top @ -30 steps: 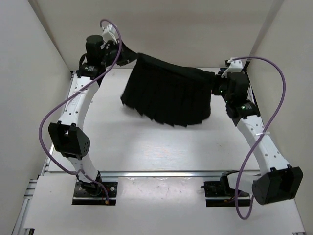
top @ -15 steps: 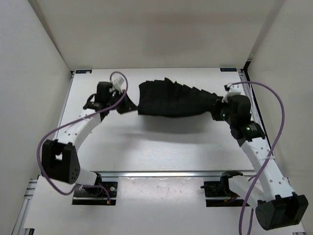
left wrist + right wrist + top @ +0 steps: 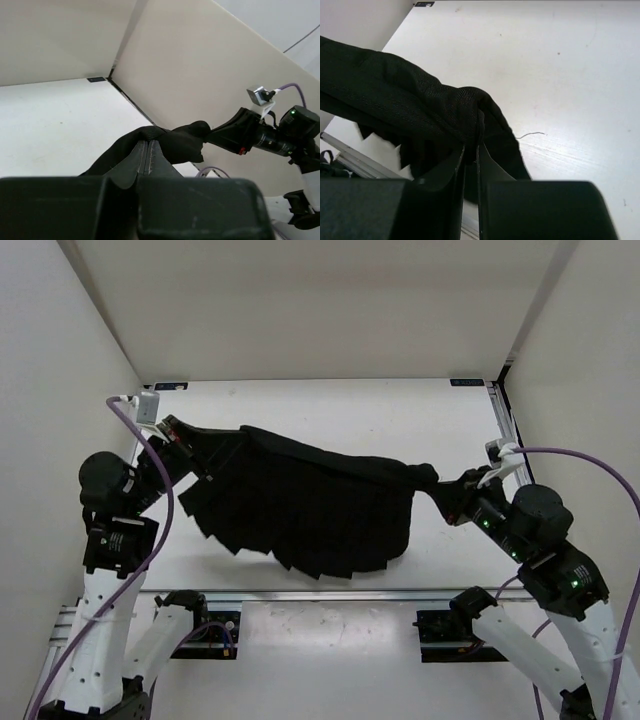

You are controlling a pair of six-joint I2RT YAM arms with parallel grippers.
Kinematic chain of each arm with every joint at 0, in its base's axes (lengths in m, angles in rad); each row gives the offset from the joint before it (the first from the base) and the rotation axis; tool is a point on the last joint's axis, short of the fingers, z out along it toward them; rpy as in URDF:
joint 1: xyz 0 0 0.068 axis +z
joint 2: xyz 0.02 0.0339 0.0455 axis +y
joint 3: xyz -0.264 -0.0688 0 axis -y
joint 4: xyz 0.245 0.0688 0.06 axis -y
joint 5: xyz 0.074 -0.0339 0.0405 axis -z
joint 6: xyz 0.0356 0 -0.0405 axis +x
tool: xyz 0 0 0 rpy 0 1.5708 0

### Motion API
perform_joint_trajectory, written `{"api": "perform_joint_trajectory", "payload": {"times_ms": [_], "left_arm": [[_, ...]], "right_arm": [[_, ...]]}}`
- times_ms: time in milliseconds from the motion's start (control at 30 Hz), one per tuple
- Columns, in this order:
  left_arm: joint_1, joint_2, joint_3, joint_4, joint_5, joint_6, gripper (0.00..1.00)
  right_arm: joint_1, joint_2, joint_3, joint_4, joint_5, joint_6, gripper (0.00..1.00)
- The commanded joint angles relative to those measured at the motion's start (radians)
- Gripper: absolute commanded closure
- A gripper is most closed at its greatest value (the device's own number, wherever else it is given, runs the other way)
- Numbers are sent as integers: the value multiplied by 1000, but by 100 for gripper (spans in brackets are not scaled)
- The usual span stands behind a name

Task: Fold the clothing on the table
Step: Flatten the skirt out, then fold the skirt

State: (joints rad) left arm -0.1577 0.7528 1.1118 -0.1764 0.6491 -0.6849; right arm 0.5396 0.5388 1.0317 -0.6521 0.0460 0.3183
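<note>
Clothing [image 3: 310, 510] hangs stretched between your left fingers [image 3: 127, 171] and right fingers [image 3: 494, 172], each clenched on a corner; lower both evenly, edge taut, onto the tabletop [image 3: 330, 410].

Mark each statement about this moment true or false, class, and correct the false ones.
1. The left fingers and the right fingers are both shut on the clothing. True.
2. The clothing lies folded flat on the table. False: it hangs stretched between the two arms, with its lower edge drooping.
3. The clothing is plain black, with no print showing. True.
4. The right fingers grip the middle of the clothing. False: they pinch a bunched end of it, on the right side.
</note>
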Motion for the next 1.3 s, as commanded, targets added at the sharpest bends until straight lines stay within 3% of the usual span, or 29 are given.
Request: {"api": "perform_joint_trajectory", "payload": {"times_ms": [0, 167, 233, 300, 333, 467, 600, 900, 1100, 1267], "left_arm": [[38, 30, -70, 20, -35, -11, 100], [60, 78, -314, 17, -103, -58, 100], [49, 120, -415, 49, -153, -67, 100], [21, 218, -452, 80, -207, -38, 100], [6, 277, -442, 86, -239, -25, 100], [-20, 484, -344, 162, -249, 13, 100], [-32, 682, -177, 167, -235, 50, 100], [-37, 976, 118, 186, -210, 53, 100], [-9, 1027, 191, 176, -186, 48, 100], [0, 945, 67, 176, -174, 65, 100]], "right_arm": [[34, 75, 30, -5, 130, -65, 100], [-42, 202, -16, 61, 144, -130, 100], [-200, 272, -42, 88, 34, -145, 100], [-357, 340, -128, 164, -207, -150, 100], [-428, 377, -183, 237, -245, -130, 100], [-447, 498, -207, 394, -241, -136, 100], [-445, 642, -136, 430, -248, -171, 100], [-423, 826, -49, 477, -252, -183, 100], [-438, 883, 1, 485, -247, -179, 100], [-429, 831, -21, 447, -247, -176, 100]]}}
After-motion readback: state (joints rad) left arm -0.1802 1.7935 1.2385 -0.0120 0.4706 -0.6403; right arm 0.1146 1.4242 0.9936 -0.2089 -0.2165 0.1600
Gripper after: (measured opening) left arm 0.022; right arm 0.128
